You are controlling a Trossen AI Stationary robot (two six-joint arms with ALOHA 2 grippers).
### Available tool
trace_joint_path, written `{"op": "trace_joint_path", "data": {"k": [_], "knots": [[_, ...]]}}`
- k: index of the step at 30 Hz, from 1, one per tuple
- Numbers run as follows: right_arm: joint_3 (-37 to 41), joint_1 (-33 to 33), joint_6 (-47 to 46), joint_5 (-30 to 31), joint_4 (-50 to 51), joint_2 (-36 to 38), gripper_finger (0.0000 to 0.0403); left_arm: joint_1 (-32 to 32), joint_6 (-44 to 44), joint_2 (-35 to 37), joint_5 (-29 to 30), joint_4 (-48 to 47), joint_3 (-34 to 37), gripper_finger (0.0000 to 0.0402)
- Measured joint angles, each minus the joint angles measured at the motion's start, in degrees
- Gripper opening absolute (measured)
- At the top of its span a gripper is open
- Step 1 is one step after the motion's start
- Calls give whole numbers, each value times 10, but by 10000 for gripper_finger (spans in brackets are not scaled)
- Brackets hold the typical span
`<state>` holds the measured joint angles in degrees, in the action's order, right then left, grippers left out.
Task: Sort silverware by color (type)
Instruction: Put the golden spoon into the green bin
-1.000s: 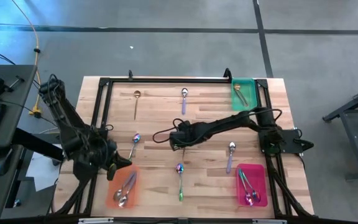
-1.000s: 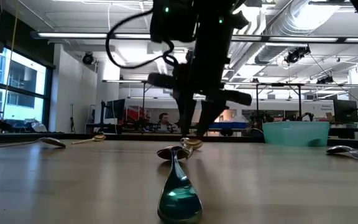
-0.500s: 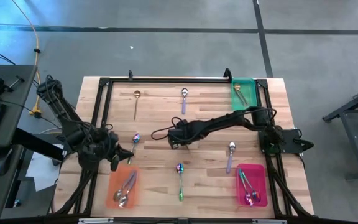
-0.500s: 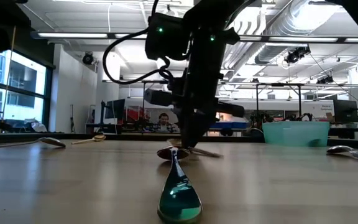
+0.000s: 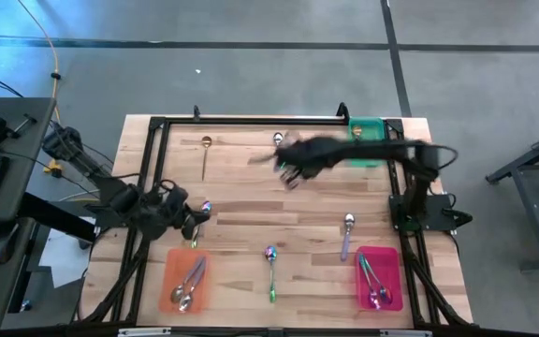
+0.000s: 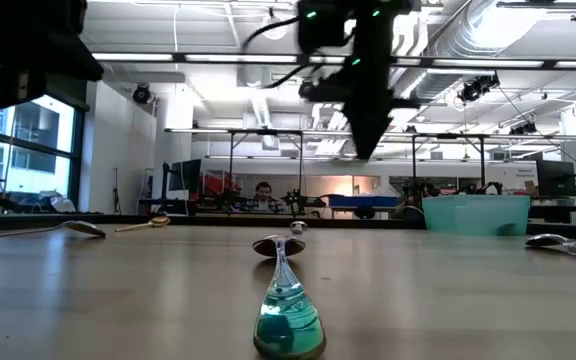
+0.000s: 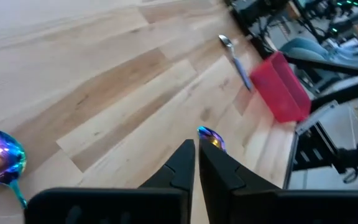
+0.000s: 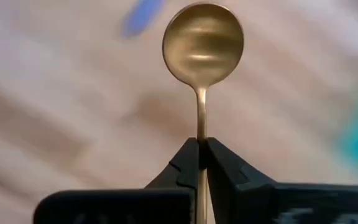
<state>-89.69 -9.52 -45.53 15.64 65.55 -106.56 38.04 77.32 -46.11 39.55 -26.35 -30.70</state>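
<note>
My right gripper (image 8: 202,148) is shut on a gold spoon (image 8: 202,46) and hangs high over the table's far middle (image 5: 293,167), left of the green tray (image 5: 366,142). My left gripper (image 7: 196,163) is shut and holds nothing. It hovers at the table's left (image 5: 195,223), beside a rainbow spoon (image 5: 204,208) that lies flat on the wood. More spoons lie flat: a gold one (image 5: 205,152), a silver one (image 5: 277,142), another silver one (image 5: 347,234) and a rainbow one (image 5: 270,270). My right gripper pinches the gold spoon's thin handle (image 8: 201,127) between its two fingertips (image 8: 188,155). The handle runs along the fingers and the round bowl (image 8: 202,43) sticks out past them. In the low view the fingers point down, high above the table, so the spoon is lifted clear.
An orange tray (image 5: 170,288) at the near left holds silver spoons. A pink tray (image 5: 396,281) at the near right holds rainbow spoons. The green tray holds a gold spoon. A black frame (image 5: 251,120) runs along the table's far edge. Bare wood lies in the middle.
My right gripper has shut on the gold spoon at the table's middle, lifted it clear and swung up and toward the far edge, nearer the green tray. My left gripper has moved from over the orange tray toward the far edge, up to the rainbow spoon.
</note>
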Motion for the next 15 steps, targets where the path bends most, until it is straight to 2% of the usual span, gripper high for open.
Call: {"op": "trace_joint_path", "data": {"k": [3, 5, 10, 15], "knots": [[6, -66, 58, 46, 74, 60, 0, -30, -5, -4, -18, 1, 0, 29], [39, -117, 94, 54, 79, 104, 0, -46, -11, -7, -30, 3, 0, 35], [183, -243, 205, 40, -16, 240, 0, -79, -21, -20, -55, 6, 0, 39], [312, -361, 306, -9, -147, 303, 0, -108, -26, -31, -71, 8, 0, 39]]}}
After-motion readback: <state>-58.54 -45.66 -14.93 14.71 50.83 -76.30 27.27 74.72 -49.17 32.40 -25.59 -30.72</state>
